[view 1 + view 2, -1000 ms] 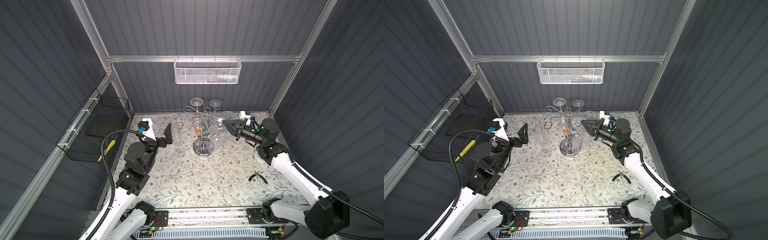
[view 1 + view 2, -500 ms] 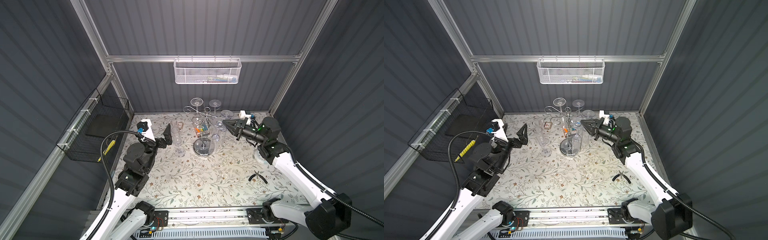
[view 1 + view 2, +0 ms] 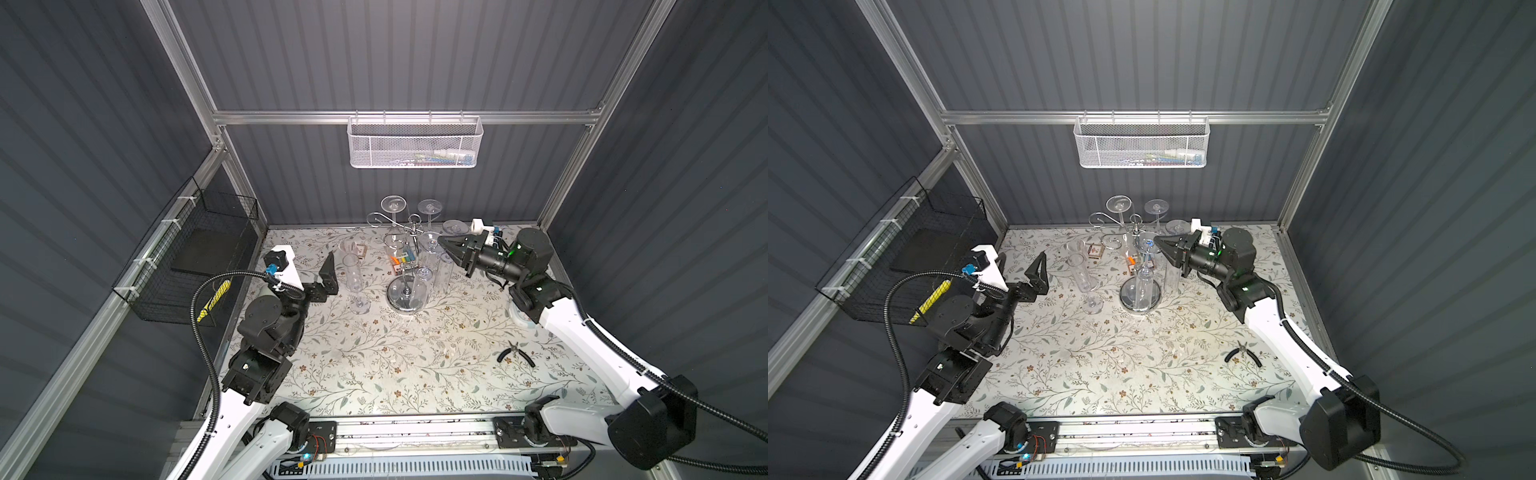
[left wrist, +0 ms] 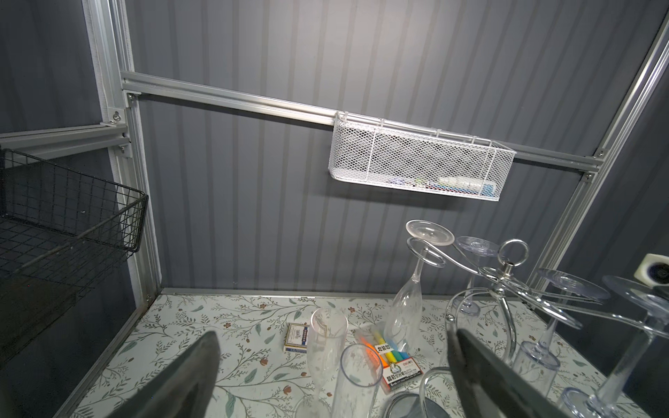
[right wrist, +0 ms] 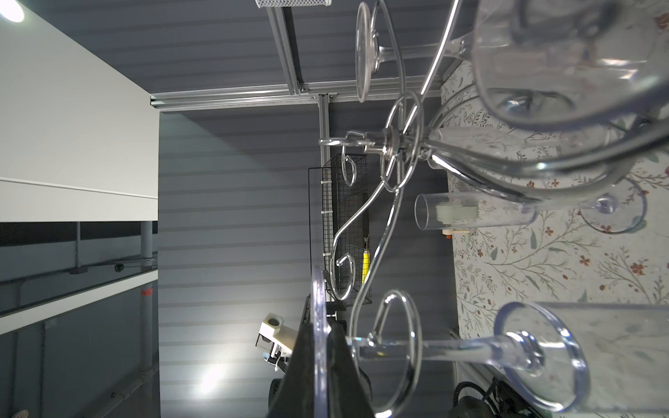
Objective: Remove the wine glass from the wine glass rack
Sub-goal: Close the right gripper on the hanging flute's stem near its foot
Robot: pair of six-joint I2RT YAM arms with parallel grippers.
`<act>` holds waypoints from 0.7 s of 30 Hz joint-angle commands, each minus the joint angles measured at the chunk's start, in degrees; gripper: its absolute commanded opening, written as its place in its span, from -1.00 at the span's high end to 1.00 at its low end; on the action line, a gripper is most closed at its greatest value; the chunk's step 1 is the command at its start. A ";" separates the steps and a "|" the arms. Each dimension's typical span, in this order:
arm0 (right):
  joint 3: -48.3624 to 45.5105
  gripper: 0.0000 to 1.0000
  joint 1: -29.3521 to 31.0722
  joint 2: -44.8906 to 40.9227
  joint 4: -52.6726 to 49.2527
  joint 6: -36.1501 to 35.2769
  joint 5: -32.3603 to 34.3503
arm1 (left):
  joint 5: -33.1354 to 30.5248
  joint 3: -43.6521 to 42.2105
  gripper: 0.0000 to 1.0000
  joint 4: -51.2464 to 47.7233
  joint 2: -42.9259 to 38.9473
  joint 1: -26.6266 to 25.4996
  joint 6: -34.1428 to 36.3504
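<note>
The chrome wine glass rack [image 3: 409,296] [image 3: 1140,297] stands at the back middle of the floral table, and several glasses hang upside down from its scroll arms. My right gripper [image 3: 444,241] [image 3: 1158,241] [image 5: 321,325] is shut on the round foot of one hanging wine glass [image 5: 452,349] [image 3: 1147,244]. That glass's stem still runs through a scroll loop of the rack [image 5: 394,144]. My left gripper [image 3: 328,276] [image 3: 1040,276] [image 4: 333,362] stands open left of the rack, holding nothing. It faces two flutes [image 4: 356,380] standing upright on the table.
The two upright flutes [image 3: 353,272] stand just left of the rack. A marker pack [image 3: 403,258] and a small box [image 3: 360,249] lie by them. Black pliers [image 3: 515,355] lie at the right. A white mesh basket [image 3: 415,143] hangs on the back wall, a black wire basket [image 3: 195,257] on the left wall.
Almost nothing differs. The right arm has shifted very slightly while keeping its grip on the glass's foot. The left gripper has stayed open in about the same place.
</note>
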 commanded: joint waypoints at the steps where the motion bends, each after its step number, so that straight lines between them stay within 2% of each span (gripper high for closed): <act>1: 2.54 1.00 0.33 0.64 3.71 2.79 1.88 | -1.51 -0.65 -0.99 -1.45 -1.24 0.37 -0.72; 7: 2.53 1.00 0.33 3.77 10.06 9.17 2.42 | -2.49 -0.79 -0.99 -2.31 -1.96 0.37 -0.38; 21: 0.85 1.00 0.24 3.77 10.88 12.03 7.87 | -3.29 -0.88 -0.99 -3.56 -2.93 0.37 -0.11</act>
